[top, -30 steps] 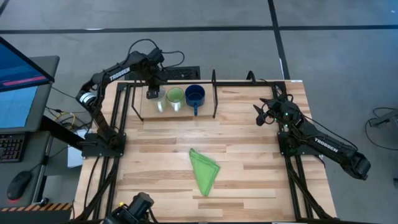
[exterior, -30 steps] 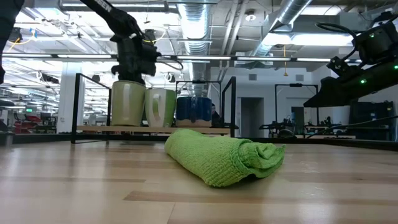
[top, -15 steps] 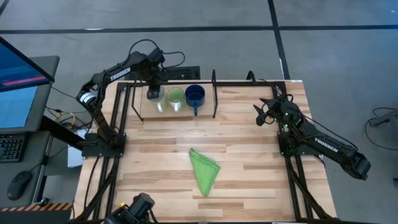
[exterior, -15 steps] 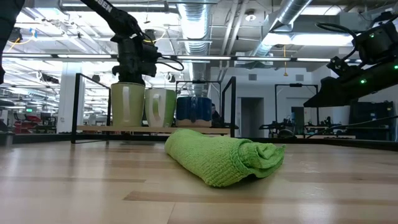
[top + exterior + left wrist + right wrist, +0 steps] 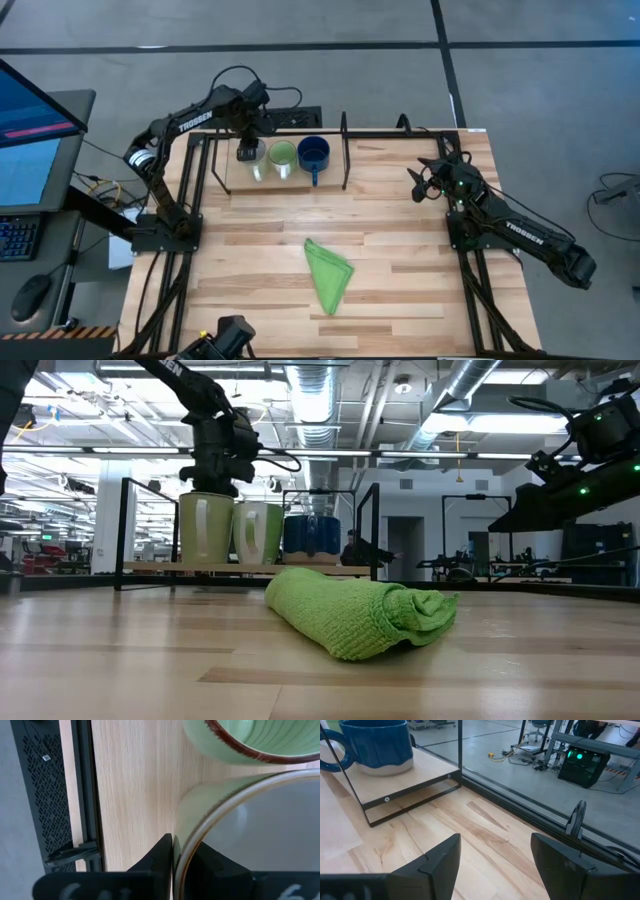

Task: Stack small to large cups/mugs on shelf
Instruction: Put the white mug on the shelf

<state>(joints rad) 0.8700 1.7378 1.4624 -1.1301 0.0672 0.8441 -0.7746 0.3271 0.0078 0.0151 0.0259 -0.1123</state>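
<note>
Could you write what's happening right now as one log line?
left end effector: straddling leftmost mug rim on shelf | right end effector: open, idle | three mugs on shelf

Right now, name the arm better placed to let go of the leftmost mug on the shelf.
Left. The left gripper straddles the rim of the leftmost mug on the shelf. The right gripper hangs open, well clear of it.

mugs (image 5: 283, 156) in a row on shelf (image 5: 235, 187) | cloth (image 5: 329, 273) mid-table, in front of shelf

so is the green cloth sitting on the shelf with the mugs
No, the green cloth lies on the bare table, well in front of the shelf.
</note>
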